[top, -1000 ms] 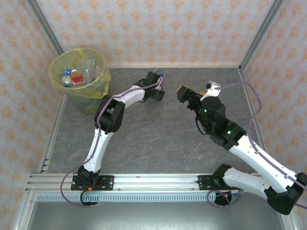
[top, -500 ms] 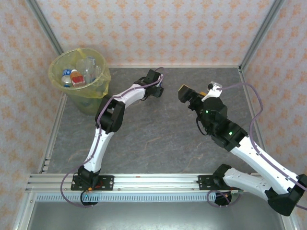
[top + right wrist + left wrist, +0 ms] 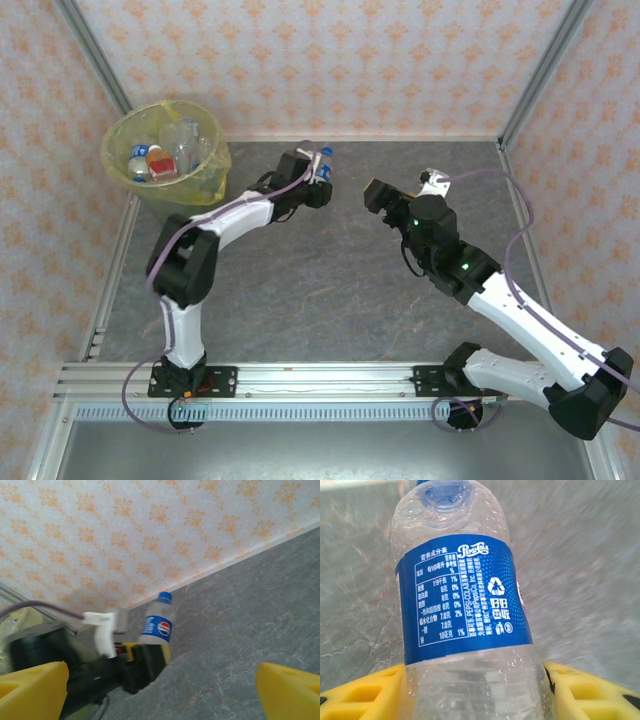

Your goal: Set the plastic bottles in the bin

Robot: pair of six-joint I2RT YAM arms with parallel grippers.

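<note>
Bottle (image 3: 465, 610): clear plastic, blue cap, blue Pepsi label, droplets inside the wall. It sits between the left gripper's (image 3: 320, 172) yellow fingers (image 3: 365, 695), one on each side of its lower body, so the claw is clenched on it. In the right wrist view the bottle stands nearly upright out of the gripper, cap end up, slightly tilted; its base is hidden by the fingers, so contact with the table cannot be told. Position: far side of the table, about mid-width, near the back wall, well apart from the bin (image 3: 205, 180). Bin stands in the far left corner, round, lined with a translucent yellow bag; inside lie several bottles, among them one with a red-orange label (image 3: 160, 162), one with a blue cap (image 3: 138, 152) and clear ones (image 3: 185, 140). Right gripper (image 3: 372, 190) is to the right of the held bottle, facing it, near but not touching; its yellow fingertips (image 3: 30, 690) stand wide apart with nothing between them, so it is released. Table (image 3: 330, 290): grey, marbled with pale veins, matte. Walls (image 3: 330, 60): pale paper with a repeated orange floral motif on three sides; a light strip runs along the foot of the back wall. Aluminium posts (image 3: 535, 70) rise at the far corners.
</note>
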